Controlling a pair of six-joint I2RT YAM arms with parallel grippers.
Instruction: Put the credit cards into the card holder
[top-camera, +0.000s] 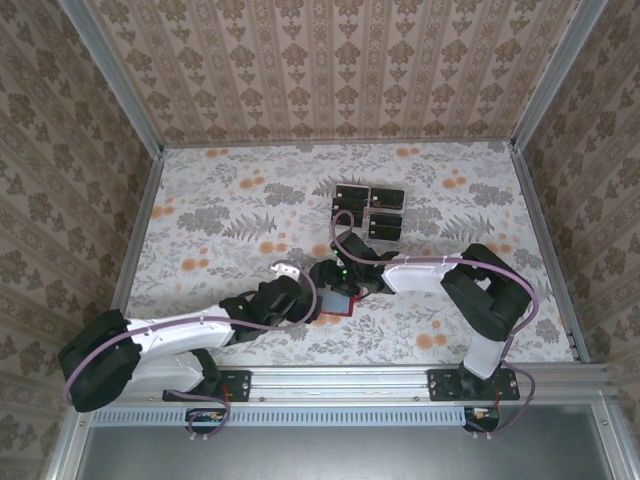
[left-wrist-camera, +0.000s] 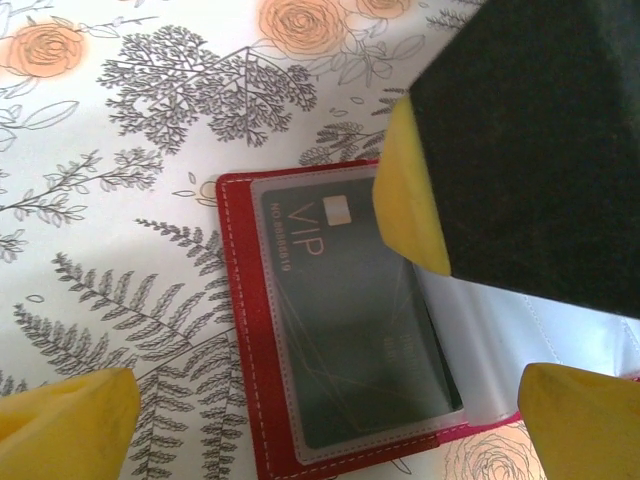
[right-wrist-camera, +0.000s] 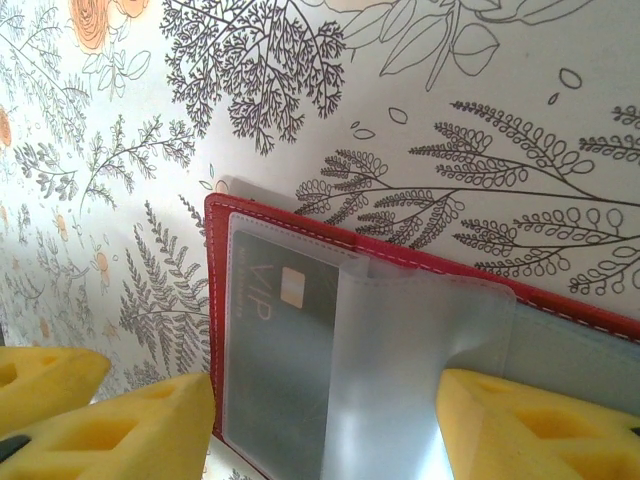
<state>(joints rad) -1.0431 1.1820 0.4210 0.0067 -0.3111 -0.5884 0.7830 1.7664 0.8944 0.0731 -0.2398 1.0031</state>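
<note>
**Open card holder** (top-camera: 340, 303) lying flat on the floral table (top-camera: 220, 220), near its front centre, where the two grippers meet. Left gripper (left-wrist-camera: 320, 440): jaws spread wide, yellow pads (left-wrist-camera: 70, 425) standing either side of the holder's near edge, nothing held. Right gripper (right-wrist-camera: 320, 440): fingers apart above the holder, one yellow finger (left-wrist-camera: 405, 190) on the clear sleeve (right-wrist-camera: 400, 360); whether it presses or merely rests there is unclear. A black VIP card (left-wrist-camera: 350, 330) sits inside a sleeve pocket. Loose credit cards (top-camera: 368, 210) lie grouped farther back, well apart from the holder.
</note>
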